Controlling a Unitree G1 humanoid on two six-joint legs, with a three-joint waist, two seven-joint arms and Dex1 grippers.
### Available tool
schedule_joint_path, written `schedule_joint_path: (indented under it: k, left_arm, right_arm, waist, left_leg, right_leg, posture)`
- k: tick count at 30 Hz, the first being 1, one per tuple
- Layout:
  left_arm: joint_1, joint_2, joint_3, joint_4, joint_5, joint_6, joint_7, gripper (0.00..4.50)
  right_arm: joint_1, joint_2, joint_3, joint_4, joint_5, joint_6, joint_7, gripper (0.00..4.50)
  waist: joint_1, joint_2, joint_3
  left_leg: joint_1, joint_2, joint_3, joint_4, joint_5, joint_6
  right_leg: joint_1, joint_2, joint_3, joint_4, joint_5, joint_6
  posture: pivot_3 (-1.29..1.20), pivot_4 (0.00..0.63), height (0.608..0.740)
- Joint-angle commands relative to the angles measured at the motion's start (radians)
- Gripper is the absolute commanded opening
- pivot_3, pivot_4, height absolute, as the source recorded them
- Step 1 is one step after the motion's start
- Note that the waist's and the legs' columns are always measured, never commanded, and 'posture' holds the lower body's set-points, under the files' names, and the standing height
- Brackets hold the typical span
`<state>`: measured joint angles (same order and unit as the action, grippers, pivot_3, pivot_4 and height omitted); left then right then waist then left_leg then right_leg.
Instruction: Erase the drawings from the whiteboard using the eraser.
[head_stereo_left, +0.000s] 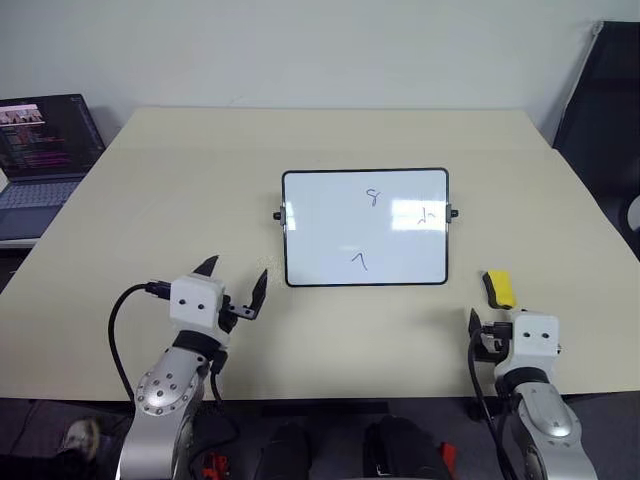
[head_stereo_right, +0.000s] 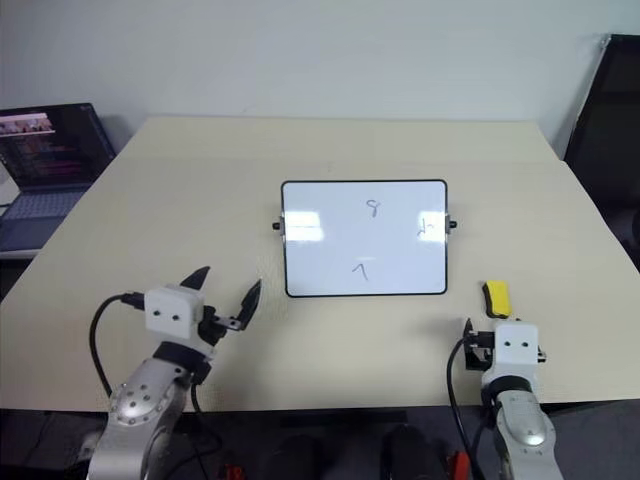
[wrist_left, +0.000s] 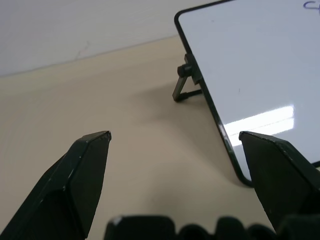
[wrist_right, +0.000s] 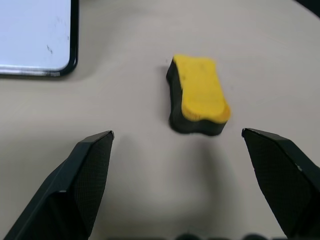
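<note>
I see the small yellow, black-edged eraser block (wrist_right: 198, 95) lying just ahead of my right gripper (wrist_right: 180, 150), jaws spread wide, long axis seemingly pointing away.

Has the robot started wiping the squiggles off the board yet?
Not yet. All three drawings are on the whiteboard, so nothing is wiped. The yellow eraser lies on the table, untouched. The right gripper is open and pointed at it, so picking it up seems to be what is in hand. The left gripper is open beside the board. Grabbing and wiping are left.
</note>
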<state>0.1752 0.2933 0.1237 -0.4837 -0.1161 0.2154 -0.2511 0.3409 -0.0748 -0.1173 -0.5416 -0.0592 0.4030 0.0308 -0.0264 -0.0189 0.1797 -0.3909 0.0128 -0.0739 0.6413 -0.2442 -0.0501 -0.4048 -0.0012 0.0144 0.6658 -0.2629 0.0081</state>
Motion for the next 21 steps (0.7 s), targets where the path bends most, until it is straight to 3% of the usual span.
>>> schedule_joint_path:
  k: [1, 21]
  left_arm:
    - [-0.017, 0.012, 0.017, -0.042, -0.017, 0.007, -0.008, 4.50]
    - [-0.058, -0.029, -0.027, 0.073, -0.008, -0.084, -0.040, 4.50]
  right_arm:
    - [0.017, 0.011, -0.003, -0.029, 0.001, 0.000, -0.016, 4.47]
    - [-0.066, -0.009, -0.072, 0.017, 0.010, -0.006, -0.033, 4.47]
  waist:
    - [0.000, 0.000, 0.000]
    - [0.000, -0.001, 0.000]
  left_leg:
    - [0.000, 0.000, 0.000, 0.000, 0.000, 0.000]
    - [0.000, -0.001, 0.001, 0.000, 0.000, 0.000]
  right_leg:
    - [0.000, 0.000, 0.000, 0.000, 0.000, 0.000]
    - [0.000, 0.000, 0.001, 0.000, 0.000, 0.000]
  posture:
    - [0.00, 0.150, 0.740]
    - [0.00, 0.150, 0.740]
